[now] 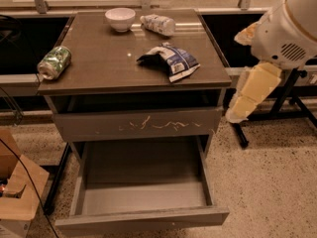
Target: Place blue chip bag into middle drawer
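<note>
The blue chip bag [171, 61], dark blue and white and wrinkly, lies on the right half of the brown cabinet top [99, 58]. The middle drawer [143, 195] is pulled fully open below; it is a deep grey box with a plain front panel, and it is empty. My arm [280, 31] comes in from the upper right. Its cream end with the gripper [237, 112] hangs beside the cabinet's right edge, above the level of the top. It is apart from the bag and holds nothing that I can see.
A white bowl [120, 19] and a pale bottle [158, 24] stand at the back of the top. A green can [53, 62] lies at its left edge. A shut drawer front with pale scratches [138, 124] sits above the open drawer. A cardboard box [17, 192] is on the floor at left. Black table legs [292, 93] stand at right.
</note>
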Motion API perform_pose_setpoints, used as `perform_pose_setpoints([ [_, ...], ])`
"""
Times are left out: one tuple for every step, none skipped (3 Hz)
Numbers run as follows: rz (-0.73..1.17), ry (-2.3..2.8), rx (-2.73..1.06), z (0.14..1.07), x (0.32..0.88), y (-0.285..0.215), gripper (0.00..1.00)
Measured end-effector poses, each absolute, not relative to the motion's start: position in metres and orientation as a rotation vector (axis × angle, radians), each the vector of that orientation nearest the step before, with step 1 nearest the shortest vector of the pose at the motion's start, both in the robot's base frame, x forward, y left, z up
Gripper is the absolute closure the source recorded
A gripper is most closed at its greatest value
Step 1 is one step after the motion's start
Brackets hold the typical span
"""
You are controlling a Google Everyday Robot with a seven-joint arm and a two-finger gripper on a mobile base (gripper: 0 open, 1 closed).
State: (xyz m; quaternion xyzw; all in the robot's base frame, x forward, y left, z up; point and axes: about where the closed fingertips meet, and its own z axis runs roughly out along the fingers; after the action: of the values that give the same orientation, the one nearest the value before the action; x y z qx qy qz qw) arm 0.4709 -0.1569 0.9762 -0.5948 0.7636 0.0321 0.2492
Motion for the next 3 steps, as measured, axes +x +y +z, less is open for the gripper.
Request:
perform_pose_setpoints([
  [0.179, 2.049, -1.613, 0.970, 0.484, -0.134, 0.00],
  [0.279, 1.999, -1.649, 0.952, 0.524, -0.094, 0.00],
  [0.279, 1.999, -1.649, 0.952, 0.524, -0.094, 0.00],
])
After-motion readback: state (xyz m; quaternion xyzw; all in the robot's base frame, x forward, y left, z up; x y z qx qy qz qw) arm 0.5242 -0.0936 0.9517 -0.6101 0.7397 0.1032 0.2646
